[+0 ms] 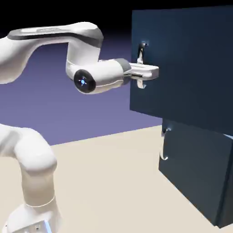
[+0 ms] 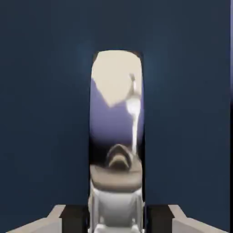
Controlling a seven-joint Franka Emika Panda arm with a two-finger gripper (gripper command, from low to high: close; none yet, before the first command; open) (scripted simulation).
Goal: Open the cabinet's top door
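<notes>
Polished metal, the curved handle [image 2: 117, 113] sits between the closed fingertips [image 2: 116, 219] of the gripper, gripped, probably slippery yet rigid; ahead lies the navy top door [image 1: 191, 68], likely stiff and heavy, best pulled mid-handle.

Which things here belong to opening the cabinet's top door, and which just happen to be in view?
Part of the job:
- top door, dark navy, swung out from above the lower door
- its silver handle, between the jaws
- gripper, shut on that handle

Just there:
- lower door
- its smaller curved handle
- pale tabletop
</notes>
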